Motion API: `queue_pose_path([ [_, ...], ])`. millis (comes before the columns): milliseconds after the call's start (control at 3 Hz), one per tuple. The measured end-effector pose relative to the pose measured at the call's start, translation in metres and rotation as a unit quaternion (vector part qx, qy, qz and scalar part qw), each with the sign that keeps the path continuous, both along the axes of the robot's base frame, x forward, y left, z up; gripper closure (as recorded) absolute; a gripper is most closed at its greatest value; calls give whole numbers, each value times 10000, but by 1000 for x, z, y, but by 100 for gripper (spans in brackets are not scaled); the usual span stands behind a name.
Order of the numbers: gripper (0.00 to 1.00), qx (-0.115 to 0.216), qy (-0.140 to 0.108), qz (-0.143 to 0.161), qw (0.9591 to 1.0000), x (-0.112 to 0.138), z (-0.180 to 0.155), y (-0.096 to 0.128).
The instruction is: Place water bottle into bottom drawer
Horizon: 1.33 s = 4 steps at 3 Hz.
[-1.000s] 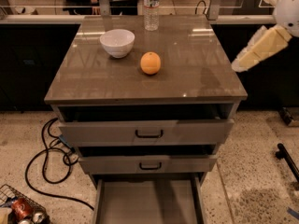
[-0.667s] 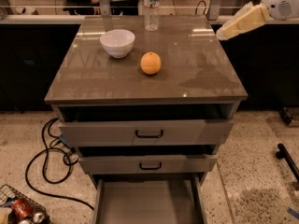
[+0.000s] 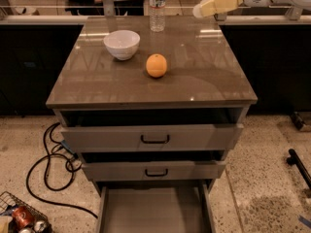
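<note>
The water bottle [image 3: 157,7], clear and ribbed with a pale label band, stands upright at the back edge of the cabinet top. The bottom drawer [image 3: 154,210] is pulled out at the lower edge of the view, and its grey floor is bare. My gripper [image 3: 198,11] comes in from the upper right on a white arm. Its pale yellow fingers point left, a short way to the right of the bottle and apart from it. It holds nothing.
A white bowl [image 3: 122,43] and an orange [image 3: 156,65] sit on the brown cabinet top [image 3: 204,76]. The two upper drawers [image 3: 154,139] stand slightly open. Black cables [image 3: 46,169] and a wire basket of cans [image 3: 22,217] lie on the floor at the left.
The gripper has swung up and to the left, from beside the cabinet's right edge to near the bottle at the back. Nothing else has moved.
</note>
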<state>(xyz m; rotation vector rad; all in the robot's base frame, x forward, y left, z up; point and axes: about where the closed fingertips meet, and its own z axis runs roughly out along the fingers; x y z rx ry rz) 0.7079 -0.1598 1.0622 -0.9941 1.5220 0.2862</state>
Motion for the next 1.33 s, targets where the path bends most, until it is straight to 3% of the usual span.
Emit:
queue_pose_path([
  [667,0,170,109,-77,9998,11,-15,11],
  [1000,0,787,274,-140,9964,34,-47,49],
  [1333,0,1370,278,-297,9897,52,-66,87],
])
